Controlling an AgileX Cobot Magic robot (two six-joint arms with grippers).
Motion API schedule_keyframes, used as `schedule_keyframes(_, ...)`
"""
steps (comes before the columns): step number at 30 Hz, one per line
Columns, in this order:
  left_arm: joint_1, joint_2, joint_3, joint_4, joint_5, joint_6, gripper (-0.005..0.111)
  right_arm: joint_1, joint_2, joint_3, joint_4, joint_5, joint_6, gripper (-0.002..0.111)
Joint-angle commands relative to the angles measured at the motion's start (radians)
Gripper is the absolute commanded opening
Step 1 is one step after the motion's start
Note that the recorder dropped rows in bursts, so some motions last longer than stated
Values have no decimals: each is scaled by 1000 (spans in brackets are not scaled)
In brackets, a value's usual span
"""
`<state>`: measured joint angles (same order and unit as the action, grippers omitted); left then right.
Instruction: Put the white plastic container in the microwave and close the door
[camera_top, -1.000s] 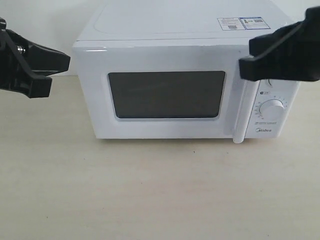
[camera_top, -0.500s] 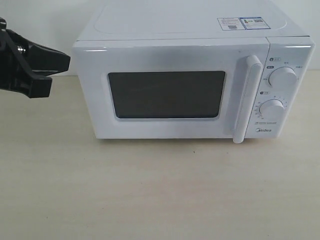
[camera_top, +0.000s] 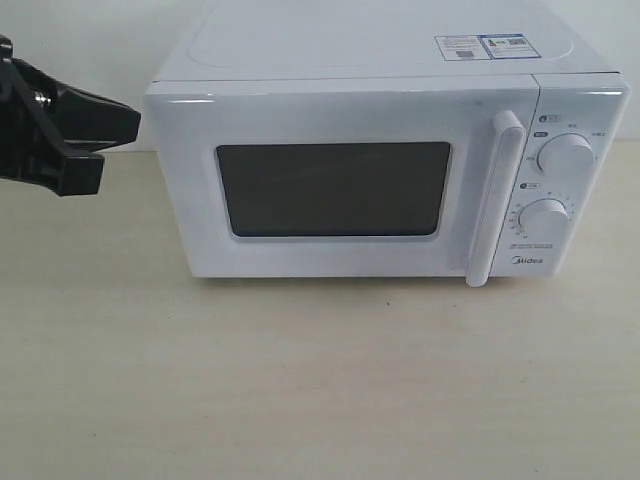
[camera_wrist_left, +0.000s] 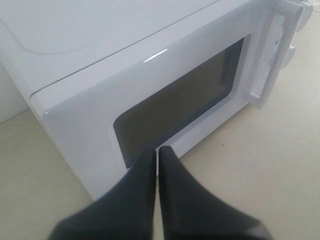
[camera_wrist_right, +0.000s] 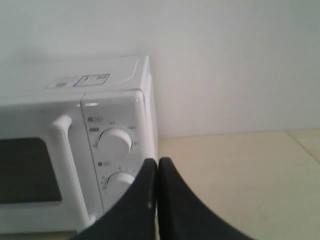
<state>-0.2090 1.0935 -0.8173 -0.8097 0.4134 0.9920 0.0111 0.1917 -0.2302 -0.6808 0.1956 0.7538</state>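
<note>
The white Midea microwave (camera_top: 380, 150) stands at the back of the table with its door (camera_top: 340, 185) shut flush, dark window facing me and the vertical bar handle (camera_top: 497, 200) beside the two dials (camera_top: 564, 155). The white plastic container is out of view. My left gripper (camera_top: 110, 135) hovers left of the microwave, shut with nothing in it; in the left wrist view its tips (camera_wrist_left: 157, 152) point at the door's lower edge (camera_wrist_left: 200, 130). My right gripper (camera_wrist_right: 157, 162) is shut and empty, off the exterior view, near the microwave's dial side (camera_wrist_right: 117, 140).
A pale beige tabletop (camera_top: 320, 380) stretches in front of the microwave. A white wall (camera_wrist_right: 225, 65) rises behind it. Stickers (camera_top: 487, 46) lie on the microwave's top.
One second ago my right gripper hung in front of the microwave's upper right corner; it has since withdrawn out of the exterior view. The left gripper and the microwave have not moved.
</note>
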Motion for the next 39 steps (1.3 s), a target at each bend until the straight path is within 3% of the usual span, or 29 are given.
schedule_keyframes(1,3,1,5,-5,-4,-7,4,-5,-49,140,-1,-92,25,0)
schedule_keyframes(13,3,1,5,-5,-4,-7,4,0,-82,198,-1,-240,29,0)
schedule_keyframes(20,3,1,5,-5,-6,-7,4,0,-97,198,88,-196,-16,0)
schedule_keyframes(23,3,1,5,-5,-6,-7,4,0,-97,198,243,-153,-143,0)
schedule_keyframes(26,3,1,5,-5,-6,-7,4,0,-155,230,619,-126,-574,0)
schedule_keyframes(28,3,1,5,-5,-6,-7,4,-2,-192,230,780,-72,-754,0)
schedule_keyframes(39,3,1,5,-5,-26,-7,4,-2,-192,230,781,139,-780,0)
